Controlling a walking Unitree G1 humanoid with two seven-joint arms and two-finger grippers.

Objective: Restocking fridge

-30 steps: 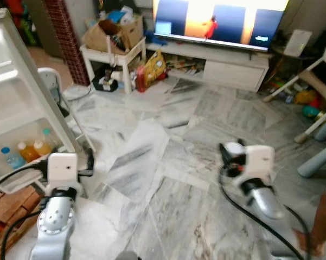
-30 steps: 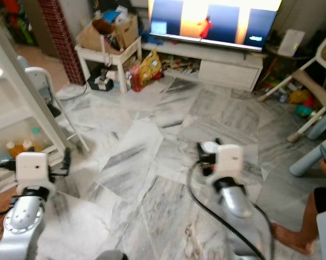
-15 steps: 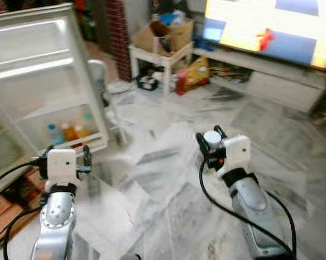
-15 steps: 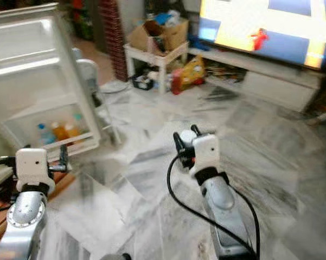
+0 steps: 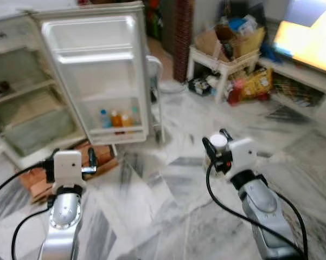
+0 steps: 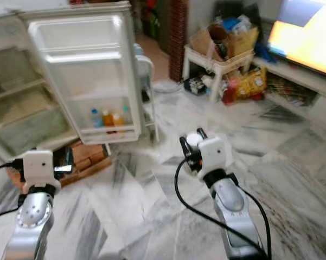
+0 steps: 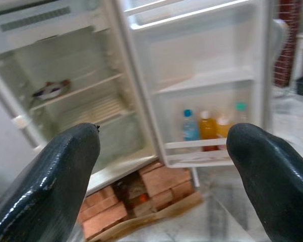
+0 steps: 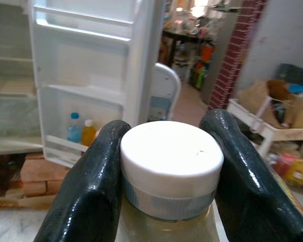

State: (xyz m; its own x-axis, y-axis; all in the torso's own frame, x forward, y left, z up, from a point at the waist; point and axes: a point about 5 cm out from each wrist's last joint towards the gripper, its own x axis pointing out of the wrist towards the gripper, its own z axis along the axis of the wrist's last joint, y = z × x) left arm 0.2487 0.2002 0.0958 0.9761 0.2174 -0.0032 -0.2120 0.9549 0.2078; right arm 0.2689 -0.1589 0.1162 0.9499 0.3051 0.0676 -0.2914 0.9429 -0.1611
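Note:
A small white fridge (image 5: 21, 103) stands open on the left, its shelves nearly bare. Its door (image 5: 97, 70) swings toward me; four bottles (image 5: 116, 118), some blue- and orange-filled, stand in the lowest door shelf (image 7: 201, 147). My right gripper (image 5: 217, 142) is raised at centre, shut on a bottle with a white cap (image 8: 171, 161) and pale liquid; its fingers (image 8: 91, 181) press the neck from both sides. My left gripper (image 5: 70, 161) is held low left, facing the fridge, open and empty, with its fingertips (image 7: 45, 186) wide apart.
The fridge rests on bricks (image 5: 95, 157) on a wooden board. A white chair (image 5: 153, 67) stands behind the door. Farther right are a white side table (image 5: 228, 65) with cardboard boxes, snack bags (image 5: 255, 84) and a lit TV (image 5: 309, 38). Marble floor (image 5: 163, 189) lies between.
The whole view has swung left, bringing the open fridge and its interior into sight and pushing the TV to the right edge. The right gripper still holds the bottle.

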